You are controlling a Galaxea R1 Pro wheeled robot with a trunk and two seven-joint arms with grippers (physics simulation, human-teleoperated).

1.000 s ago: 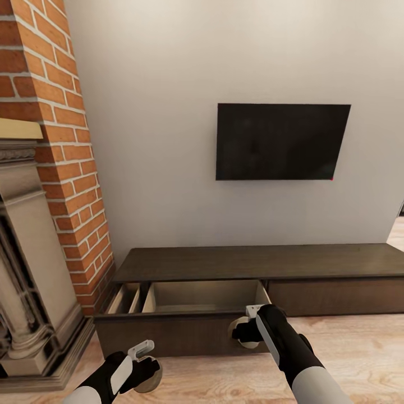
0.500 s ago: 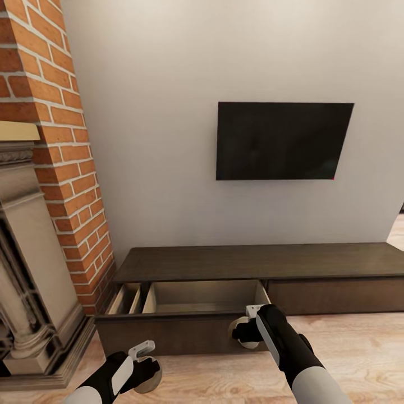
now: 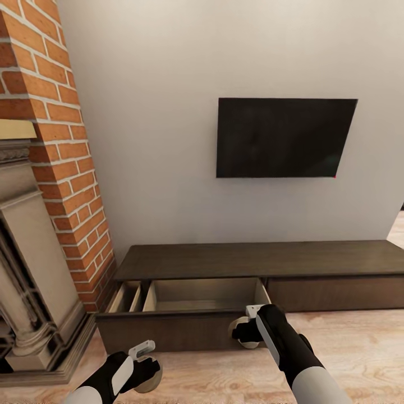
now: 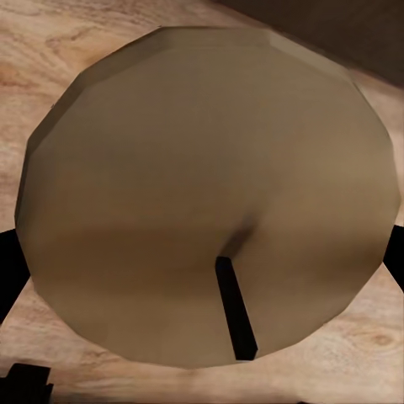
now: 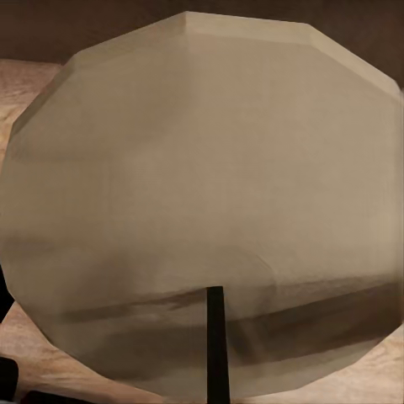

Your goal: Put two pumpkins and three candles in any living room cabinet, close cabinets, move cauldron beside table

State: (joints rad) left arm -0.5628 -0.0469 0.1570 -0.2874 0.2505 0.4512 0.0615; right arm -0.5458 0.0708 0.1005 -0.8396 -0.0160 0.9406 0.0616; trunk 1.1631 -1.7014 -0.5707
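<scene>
Currently, a tan candle [image 4: 210, 194] is gripped in the left end effector [image 3: 147, 373], low over the floor [image 3: 359, 348] before the cabinet [image 3: 252, 261]. A second candle [image 5: 202, 210] is clamped by the right end effector [image 3: 242, 332] — held at the front panel of the pulled-out drawer [image 3: 205, 294]. Pale drawer lining is seen; fireplace [image 3: 33, 252] at left, TV [image 3: 283, 137] above.

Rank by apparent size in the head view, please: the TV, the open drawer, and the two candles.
1. Open drawer
2. TV, close behind it; farther away, so uncertain
3. Candle in right hand and candle in left hand: both mostly hidden, look alike, not ranked
</scene>
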